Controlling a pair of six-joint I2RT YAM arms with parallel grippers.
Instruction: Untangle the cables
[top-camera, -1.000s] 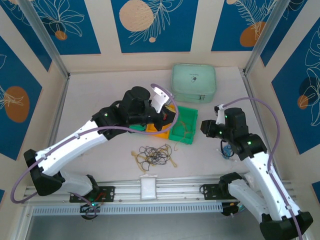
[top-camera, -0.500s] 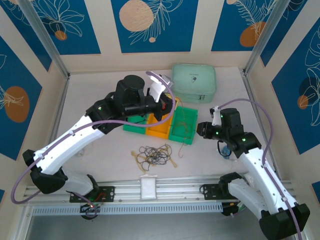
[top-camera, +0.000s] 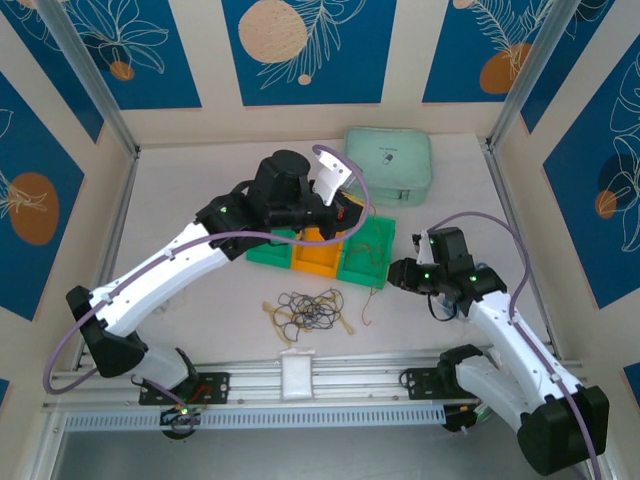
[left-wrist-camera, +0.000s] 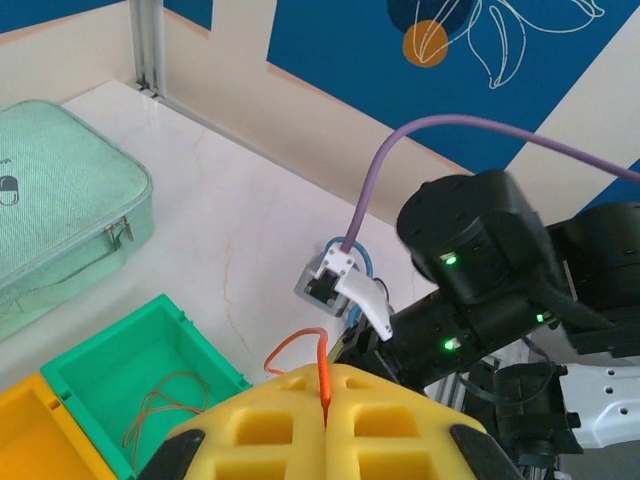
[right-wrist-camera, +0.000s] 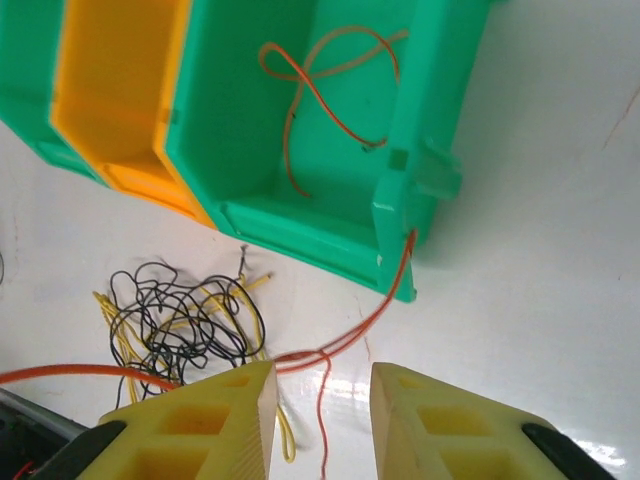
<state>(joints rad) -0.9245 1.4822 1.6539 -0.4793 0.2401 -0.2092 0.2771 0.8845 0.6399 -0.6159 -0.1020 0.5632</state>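
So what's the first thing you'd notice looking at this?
Probably the messy tangle of black and yellow wires lying on the white table near the front. Just behind it sit green and orange bins, and the left gripper above them pinches a thin orange wire.

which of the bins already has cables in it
The green bin at the right end of the row: thin red-orange cables lie looped on its floor, while the orange bin beside it looks bare.
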